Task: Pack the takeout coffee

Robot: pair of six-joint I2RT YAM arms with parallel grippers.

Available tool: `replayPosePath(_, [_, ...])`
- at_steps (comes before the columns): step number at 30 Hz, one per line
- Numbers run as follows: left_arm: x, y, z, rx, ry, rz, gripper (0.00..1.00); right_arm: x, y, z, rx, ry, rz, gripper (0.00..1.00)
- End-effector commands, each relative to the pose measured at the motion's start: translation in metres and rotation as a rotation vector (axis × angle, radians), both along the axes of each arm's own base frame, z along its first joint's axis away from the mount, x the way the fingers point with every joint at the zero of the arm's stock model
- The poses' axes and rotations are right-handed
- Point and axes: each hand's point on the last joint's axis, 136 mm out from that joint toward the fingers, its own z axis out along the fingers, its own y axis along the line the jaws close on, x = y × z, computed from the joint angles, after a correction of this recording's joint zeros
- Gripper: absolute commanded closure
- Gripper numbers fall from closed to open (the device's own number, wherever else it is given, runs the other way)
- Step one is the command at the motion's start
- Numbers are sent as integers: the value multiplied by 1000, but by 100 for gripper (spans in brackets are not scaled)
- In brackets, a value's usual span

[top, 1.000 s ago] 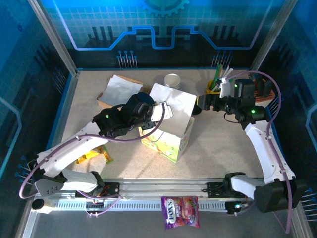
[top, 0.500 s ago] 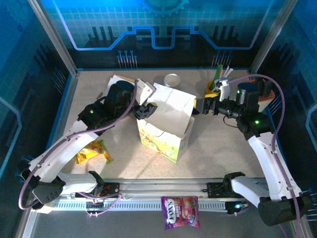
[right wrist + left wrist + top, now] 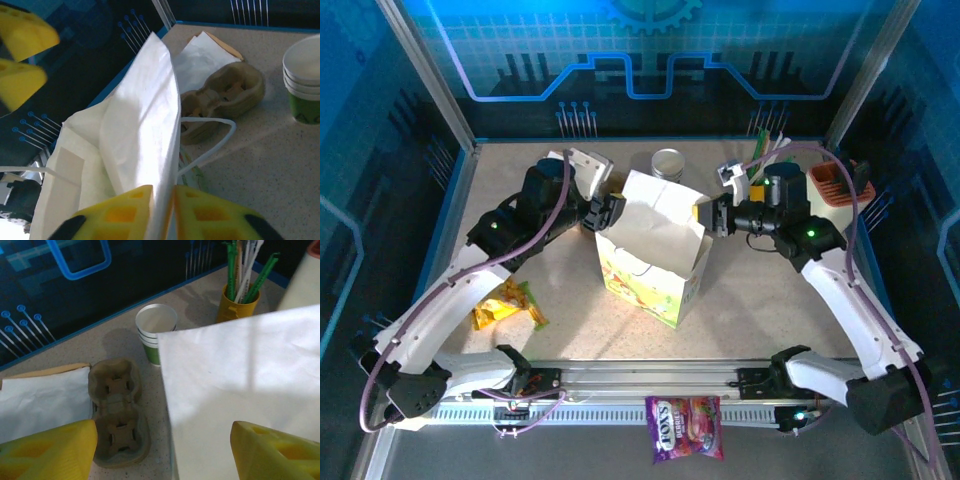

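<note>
By the rail at the near edge lies a red sweets packet (image 3: 685,440). A yellow snack wrapper (image 3: 505,305) sits toward the near-left corner of the table (image 3: 770,300). Neither is part of the job.

In the middle of the table the flower-printed paper bag (image 3: 655,240) stands upright with its mouth up. The right gripper (image 3: 162,202) has its fingers pressed together on the bag's right rim, with a fold of white paper pinched between them. The left gripper (image 3: 164,440) hovers at the bag's left rim. Its fingers are spread wide with nothing between them, and the bag's white panel is just below.

Past the bag, toward the far-left corner, a pulp cup carrier (image 3: 117,415) lies flat with both wells empty, just beside some flat paper bags (image 3: 40,400). Along the far edge stand a stack of unlidded cups (image 3: 156,332) and the yellow cup of straws (image 3: 237,305).

I cannot tell whether the bag is empty, because the bag's walls hide its inside. The carrier is empty and both grippers are at the rim, so I judge the bag is being opened and the cups are still stacked on the table. In that case all the loading remains to be done.
</note>
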Motion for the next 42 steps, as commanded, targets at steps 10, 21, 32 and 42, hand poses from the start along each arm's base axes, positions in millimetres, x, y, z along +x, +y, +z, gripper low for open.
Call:
replayPosePath(10, [13,33,12,-146,-37,134,28,-53,31,13,-69,-127,247,100])
replayPosePath(21, [16,33,0,-157,-6,132,28,-85,55,-36,-197,-61,484,97])
replayPosePath(32, [15,37,-5,-153,1,143,28,-78,67,-13,-170,-163,470,70])
replayPosePath(42, [15,39,-7,-153,-3,149,28,-58,87,-32,-325,-171,434,79])
